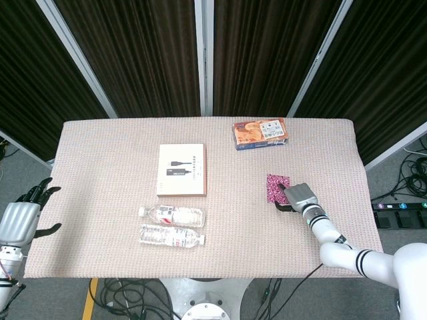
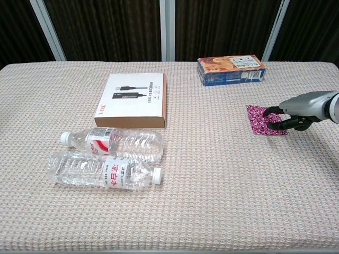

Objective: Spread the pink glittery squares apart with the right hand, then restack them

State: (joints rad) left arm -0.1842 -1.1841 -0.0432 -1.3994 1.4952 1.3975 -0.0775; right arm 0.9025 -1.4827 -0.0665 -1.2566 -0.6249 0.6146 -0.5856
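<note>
On the beige woven table cover (image 1: 120, 153), toward its right side, the stack of pink glittery squares (image 1: 275, 186) (image 2: 258, 119) lies flat, at about 5 o'clock from the orange-and-blue printed cardboard box (image 1: 260, 133) (image 2: 231, 70) and well apart from it. The right hand (image 1: 298, 197) (image 2: 296, 108) sits at about 4 o'clock of the stack in the head view, its dark fingertips (image 2: 271, 111) curled and resting on the stack's near right edge. Whether they pinch a square or only press on it cannot be told. The left hand (image 1: 21, 217) hangs beyond the table's left edge, fingers spread, holding nothing. At centre lies a flat white rectangular box with a cable picture (image 1: 181, 169) (image 2: 132, 99); at its 6 o'clock two clear plastic water bottles (image 1: 171, 226) (image 2: 108, 157) lie side by side.
</note>
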